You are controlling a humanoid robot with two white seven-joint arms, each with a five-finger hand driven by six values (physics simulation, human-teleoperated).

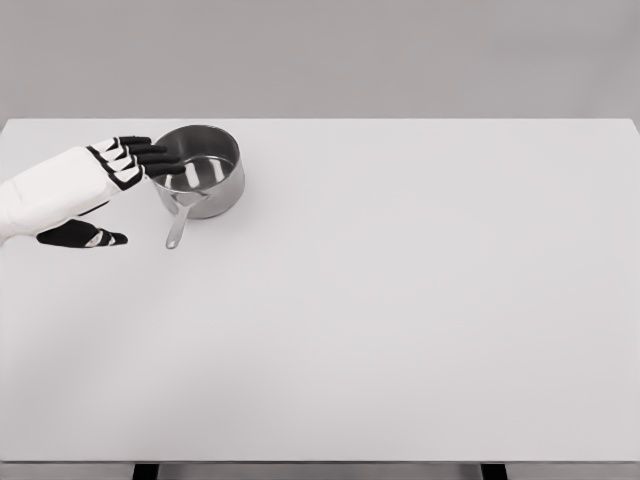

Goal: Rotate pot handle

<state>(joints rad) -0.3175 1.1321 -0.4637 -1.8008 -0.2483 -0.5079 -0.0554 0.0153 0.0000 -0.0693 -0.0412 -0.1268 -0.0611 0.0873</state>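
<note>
head view shows a pale bench (400, 330) filling most of the picture, with a grey wall behind it. a small steel pot (200, 170) stands upright on the bench in the far left part, well away from the near edge. its rim is round and open, and the shiny inside wall catches light reflections. the handle (178, 226) is thin and straight, leaving the pot's near side and pointing toward the viewer, slightly to the left, with its tip lying low over the bench. the left arm comes in from the left edge, white along the forearm, and ends in the left hand (100, 185) just beside the pot. the fingers (150, 155) are dark with white bands, stretched out straight and held close together, their tips reaching the pot's left rim; whether they touch the metal cannot be told. the thumb (85, 238) is spread apart below the fingers, pointing right, left of the handle and clear of it. the hand is released, loose around nothing, with the handle lying in the gap to the right of thumb and below the fingers. two dark bench legs show at the bottom edge.
</note>
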